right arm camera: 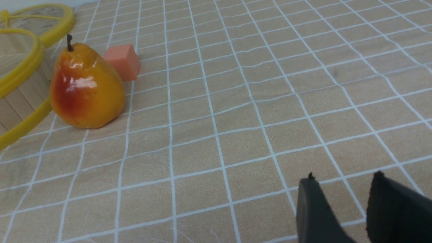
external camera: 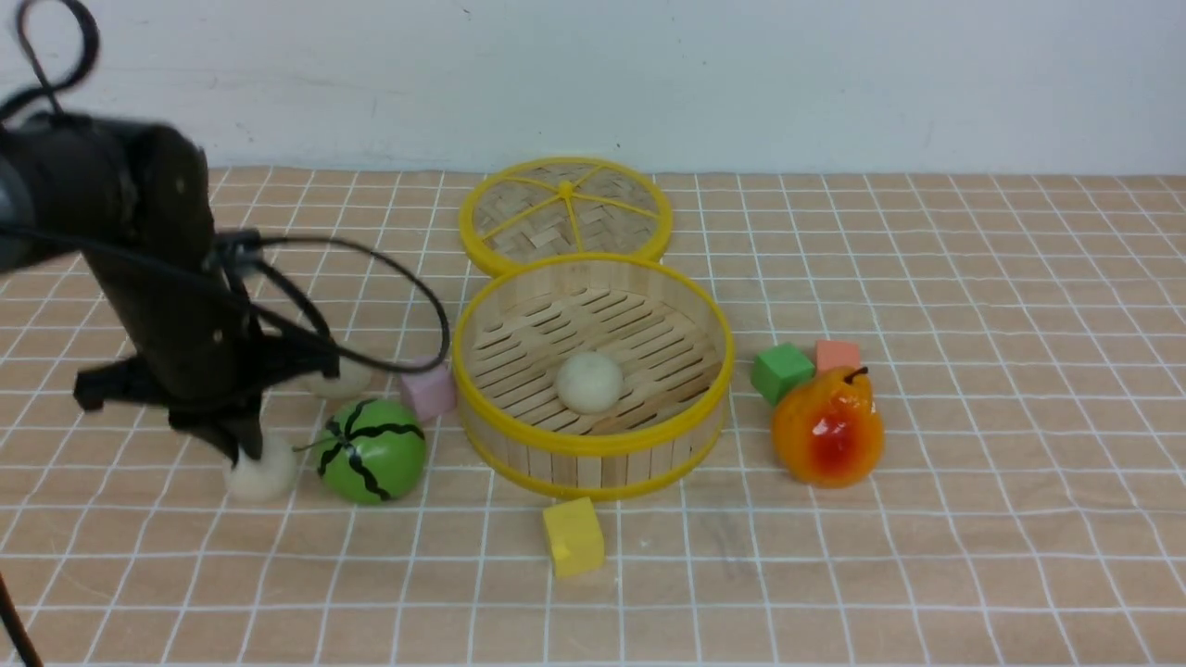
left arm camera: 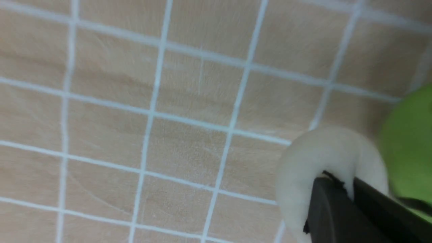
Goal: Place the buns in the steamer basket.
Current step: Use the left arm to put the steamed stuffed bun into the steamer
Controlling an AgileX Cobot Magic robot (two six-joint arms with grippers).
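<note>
Left pincer (left arm camera: 342,180) nips only a shallow fold of one bun (external camera: 262,472) on the tabletop (external camera: 927,556); lifted so, it may slip free toward the watermelon toy (external camera: 372,451) just beside. Second bun (external camera: 338,378) sits behind; third bun (external camera: 589,381) lies in the steamer basket (external camera: 593,445). Right pincer (right arm camera: 344,175), slightly parted, holds nothing.

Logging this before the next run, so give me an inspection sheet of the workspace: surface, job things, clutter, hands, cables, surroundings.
Surface: tan gridded cloth, lying flat.
Job's things: one bun inside the basket; held bun beside the watermelon; third bun behind it.
Clutter: lid, pear, pink cube, yellow cube, green cube, orange cube.
Hands: left hand shut on held bun; right hand open, empty.
Cables: black cable looping near the pink cube.
Surroundings: white wall.
</note>
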